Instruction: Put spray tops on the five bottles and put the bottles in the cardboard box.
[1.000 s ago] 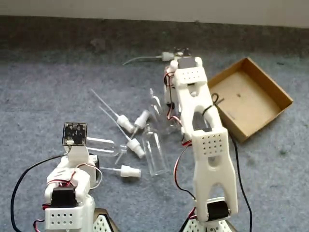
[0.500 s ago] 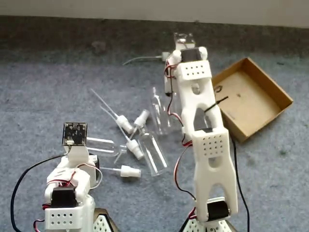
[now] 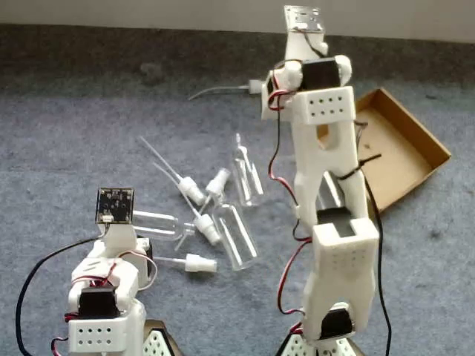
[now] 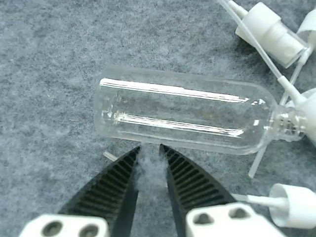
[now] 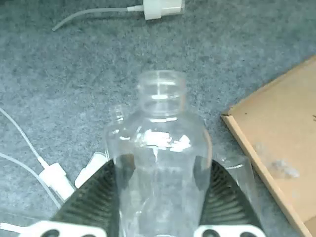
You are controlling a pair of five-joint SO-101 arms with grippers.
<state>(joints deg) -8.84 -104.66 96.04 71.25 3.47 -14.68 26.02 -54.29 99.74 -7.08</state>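
- One clear bottle (image 5: 160, 148) was clamped in the right gripper (image 5: 160, 170). The fingers pinched its body from both sides just below the shoulder, and the open neck had no top on it. It hung over the carpet (image 5: 237, 59), near the edge of the cardboard box (image 5: 281, 128) but not in it.
- The left gripper (image 4: 149, 148) sat low with its fingers nearly together, just a slit between them, and it gripped nothing. The tips were just beside a second bottle (image 4: 182, 116) lying on its side, and as far as I could tell they weren't touching it.
- Handling, my guess: these looked like thin, empty plastic, so light, smooth and a bit squashy. Squeeze too hard and the wall probably dents, or the thing squirts out. A mid-body grab seemed right, since it leaves the threaded neck free for a top.
- The spray tops (image 3: 208, 226) looked fiddlier, each a small white head on a long thin tube that would surely flex. I'd take the head, never the tube.
- The overhead camera was the one for layout. It had the loose pile of bottles and tops between the arms, a lone top (image 3: 256, 87) off at the far side, and the box on the right arm's side.
- The wrist cameras were the ones for grip detail. The right one gave exactly where the fingers sat on the plastic, and the left one gave the little gap between tips and bottle.
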